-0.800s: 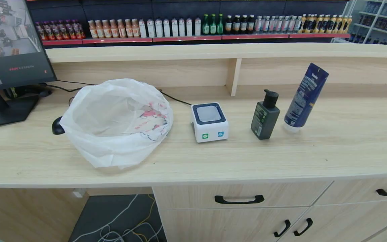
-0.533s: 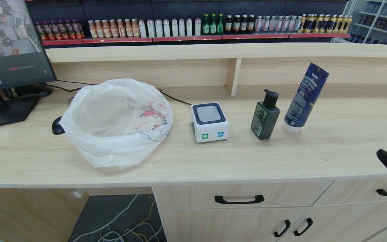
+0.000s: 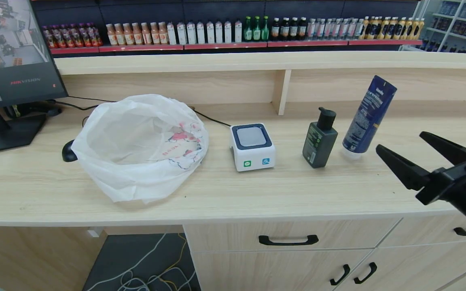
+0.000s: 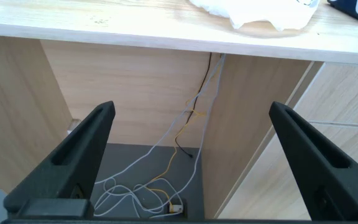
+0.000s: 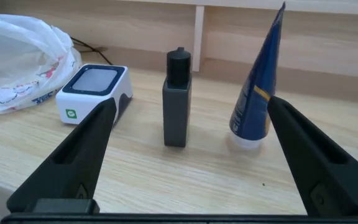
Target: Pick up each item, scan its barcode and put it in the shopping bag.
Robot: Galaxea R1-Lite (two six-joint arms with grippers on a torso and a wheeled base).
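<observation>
- Nearest, the left gripper (image 4: 191, 107) hangs below the front edge of the surface (image 4: 135, 31). Its jaws are spread wide and empty, facing the cables underneath.
- At the near right, the right gripper (image 3: 399, 140) hovers over the surface with its jaws wide open, holding nothing and pointed at the two items.
- Farther in, the dark pump bottle (image 3: 319, 139) stands upright. Just to its right the blue tube (image 3: 368, 115) stands on its cap. Neither is bagged yet.
- The tube is tall on a narrow base and looks easy to topple. With so little room between the two, a wide jaw going for the bottle could clip it.
- To the left sit the scanner (image 3: 252, 146) and, beyond it, the shopping bag (image 3: 140, 145), mouth up. Its limp rim may fold under a dropped item.
</observation>
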